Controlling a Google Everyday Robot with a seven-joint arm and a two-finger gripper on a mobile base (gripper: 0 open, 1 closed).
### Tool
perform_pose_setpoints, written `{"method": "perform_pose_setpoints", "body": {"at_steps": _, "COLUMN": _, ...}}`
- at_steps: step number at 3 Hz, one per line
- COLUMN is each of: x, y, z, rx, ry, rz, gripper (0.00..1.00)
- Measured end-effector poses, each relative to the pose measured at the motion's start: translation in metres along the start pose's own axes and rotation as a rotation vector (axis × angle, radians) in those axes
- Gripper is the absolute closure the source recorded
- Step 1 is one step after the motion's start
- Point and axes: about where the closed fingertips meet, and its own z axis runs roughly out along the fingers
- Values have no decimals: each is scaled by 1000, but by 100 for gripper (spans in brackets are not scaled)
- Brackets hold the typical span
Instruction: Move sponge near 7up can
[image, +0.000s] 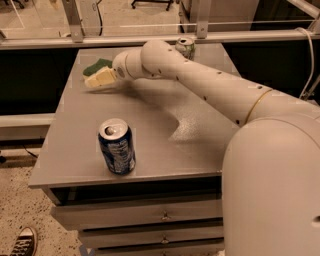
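Observation:
The sponge (96, 66), green on top, lies at the table's back left. My gripper (100, 79), cream-coloured at the end of the white arm, sits low over the table right in front of the sponge, touching or almost touching its near edge. The 7up can (185, 47), silver-topped with green markings, stands at the back of the table, right of the sponge, partly hidden behind my arm.
A dark blue soda can (117, 146) stands upright near the table's front edge. My white arm (210, 87) crosses the grey table (165, 145) from lower right to upper left. A metal rail (150, 38) runs behind the table. Drawers sit under the tabletop. A shoe (20, 242) shows at bottom left.

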Motion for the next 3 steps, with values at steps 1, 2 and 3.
{"method": "perform_pose_setpoints", "body": {"at_steps": 1, "x": -1, "y": -3, "z": 13, "rx": -2, "ry": -6, "rz": 22, "gripper": 0}}
{"method": "perform_pose_setpoints", "body": {"at_steps": 2, "x": 2, "y": -1, "z": 13, "rx": -9, "ry": -1, "rz": 32, "gripper": 16}}
{"method": "perform_pose_setpoints", "body": {"at_steps": 3, "x": 8, "y": 0, "z": 3, "rx": -6, "ry": 11, "rz": 38, "gripper": 39}}
